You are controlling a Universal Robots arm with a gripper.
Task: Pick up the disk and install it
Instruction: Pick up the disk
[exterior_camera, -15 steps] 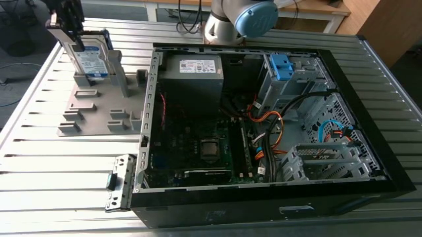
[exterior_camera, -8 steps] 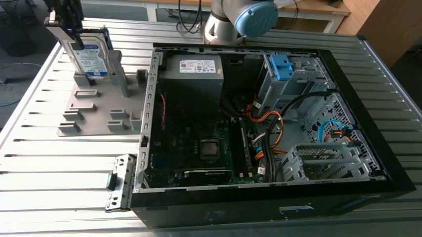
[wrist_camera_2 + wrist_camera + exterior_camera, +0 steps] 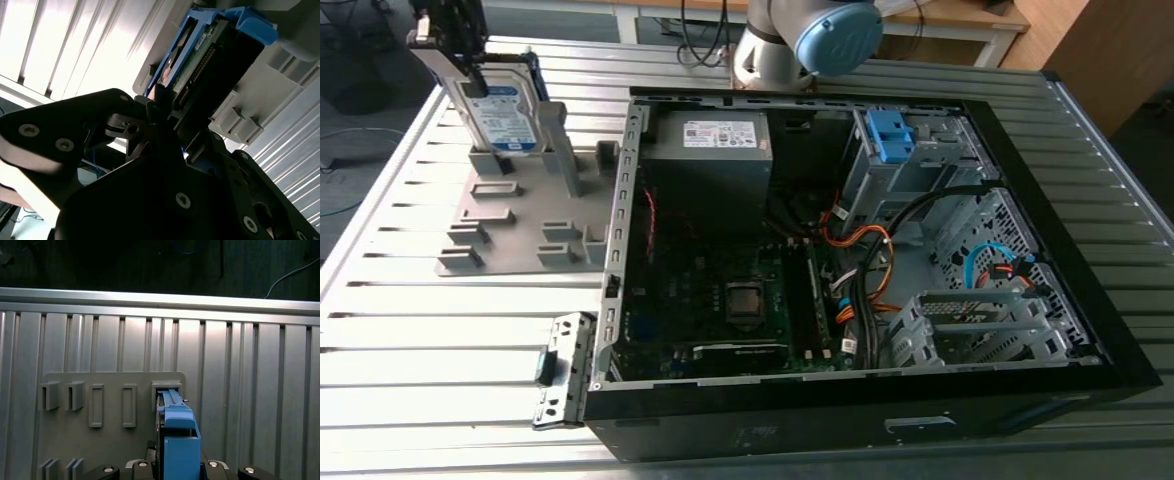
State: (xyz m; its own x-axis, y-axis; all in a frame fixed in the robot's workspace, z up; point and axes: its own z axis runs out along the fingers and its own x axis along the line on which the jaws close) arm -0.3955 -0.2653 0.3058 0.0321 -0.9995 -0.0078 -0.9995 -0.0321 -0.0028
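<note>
At the upper left of the exterior view, the black two-fingered gripper [image 3: 460, 50] has its fingers closed on the top end of the disk [image 3: 504, 110], a flat silver hard drive with a white-and-blue label and a bright blue plastic carrier frame. The disk stands upright, its lower end between the raised posts of a grey plastic slotted holder [image 3: 520, 235] that lies on the ribbed metal table [image 3: 427, 330]. In the first wrist view the disk's blue frame [image 3: 177, 440] sits directly over one rectangular pocket of the holder [image 3: 110, 440]; whether it touches the pocket's floor cannot be told. In the second wrist view the gripper [image 3: 175, 115] has a black finger [image 3: 159, 102] pressed against the disk's side [image 3: 210, 55]. The open black computer case [image 3: 854, 420] fills the centre and right of the exterior view. It holds a grey box-shaped power supply with a white sticker [image 3: 710, 150] at its upper left, a dark green motherboard [image 3: 720, 290] below that, orange cables [image 3: 867, 240] in the middle, a small blue plastic bracket [image 3: 887, 135] in the upper drive bay, and a silver metal cage [image 3: 981, 325] at the lower right.
</note>
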